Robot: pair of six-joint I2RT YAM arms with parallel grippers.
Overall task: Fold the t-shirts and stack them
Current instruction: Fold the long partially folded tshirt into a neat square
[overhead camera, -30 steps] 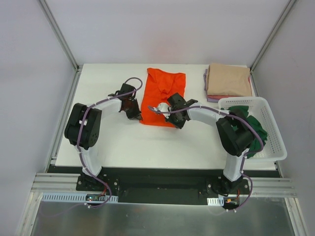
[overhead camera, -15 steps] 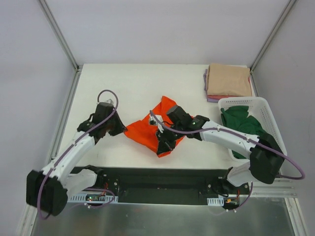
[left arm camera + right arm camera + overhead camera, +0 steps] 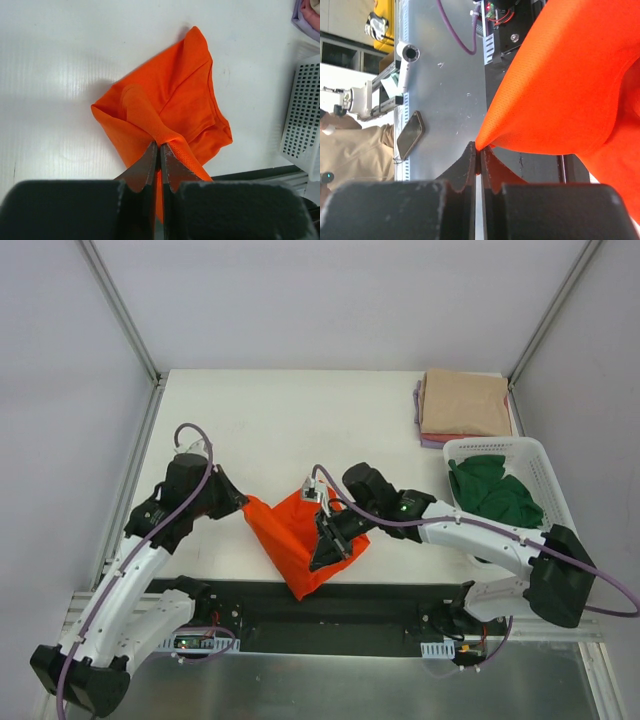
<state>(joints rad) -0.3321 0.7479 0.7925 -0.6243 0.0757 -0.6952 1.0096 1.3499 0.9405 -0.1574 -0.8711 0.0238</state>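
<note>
the left arm (image 3: 135, 565), white links with black joints and a purple cable (image 3: 185, 432) looped at the wrist, reaches forward and rightward from its base. its left gripper (image 3: 236, 503), two dark tapered fingers, is clamped on a fold of the bright orange soft cloth t-shirt (image 3: 170, 100) (in the wrist view the tips meet on the fabric). the right arm (image 3: 480, 532) stretches leftward along the near edge. the right gripper (image 3: 322, 555) points down toward the bases, jaws pinched together on an edge of the same shirt.
</note>
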